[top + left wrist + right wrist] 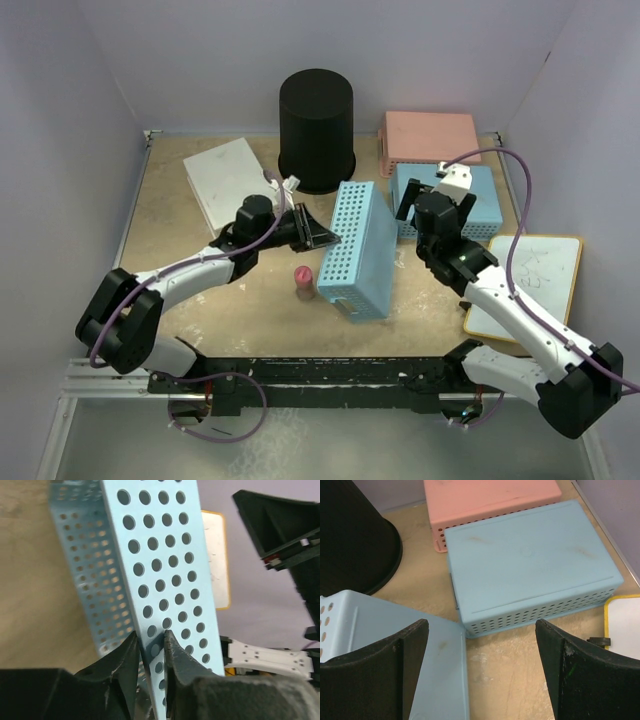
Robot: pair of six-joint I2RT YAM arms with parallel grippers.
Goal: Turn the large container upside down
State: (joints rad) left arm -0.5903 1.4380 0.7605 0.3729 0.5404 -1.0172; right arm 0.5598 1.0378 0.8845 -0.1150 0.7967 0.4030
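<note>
A tall black bin (316, 130) stands at the back centre with its wide rolled rim down on the table and its flat end up. It also shows at the left of the right wrist view (355, 540). My left gripper (335, 240) (151, 636) is shut on the perforated wall of the large container, a light blue basket (360, 250) (160, 555), which is tipped up on its edge in front of the bin. My right gripper (437, 205) (480, 625) is open and empty, hovering over the table beside that basket (435, 680), well clear of the bin.
A second blue basket (480, 195) (530, 570) lies upside down at the right, with a pink basket (430, 135) (490, 500) behind it. A white basket (225, 180) lies at the back left. A whiteboard (530, 280) lies at the right. A small pink object (303, 277) stands near the tilted basket.
</note>
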